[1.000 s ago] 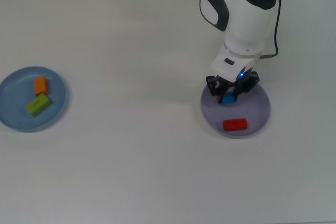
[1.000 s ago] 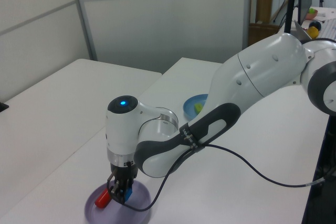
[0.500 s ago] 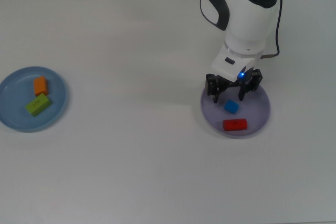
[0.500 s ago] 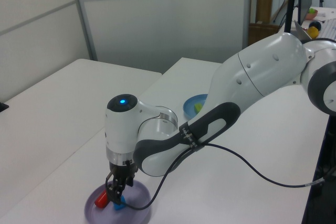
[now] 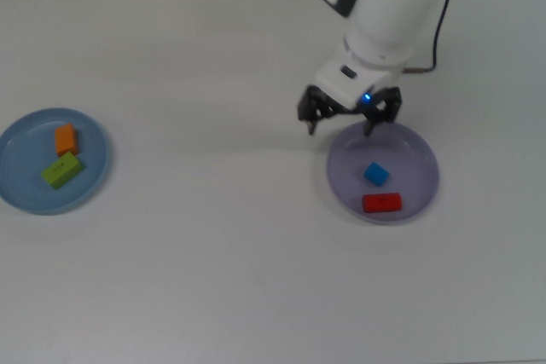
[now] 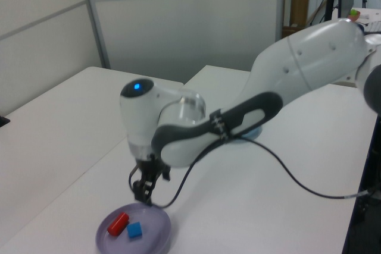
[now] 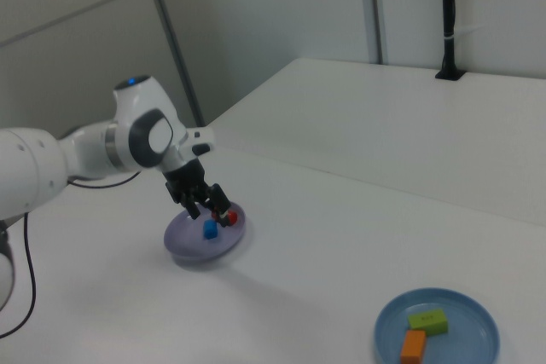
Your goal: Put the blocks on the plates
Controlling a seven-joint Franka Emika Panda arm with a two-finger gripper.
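A blue cube (image 5: 376, 174) and a red oblong (image 5: 381, 203) lie side by side on the lavender plate (image 5: 418, 164). My gripper (image 5: 339, 120) hangs open and empty above the plate's far-left rim in the top view, apart from both blocks. An orange oblong (image 5: 66, 138) and a lime-green oblong (image 5: 62, 170) rest on the light blue plate (image 5: 26, 172) at the top view's left. The right view has the gripper (image 7: 207, 202) over the lavender plate (image 7: 183, 236), the blue cube (image 7: 210, 228) below it. In the left view the gripper (image 6: 143, 191) is above the plate (image 6: 152, 234).
The white arm (image 5: 384, 6) reaches in from the top view's upper right, with a black cable (image 6: 286, 176) trailing from it. A wall panel (image 6: 178, 22) stands behind the table in the left view.
The gripper opened and left the blue cube on the lavender plate, then rose and drifted toward the top view's upper left. The other blocks have not moved.
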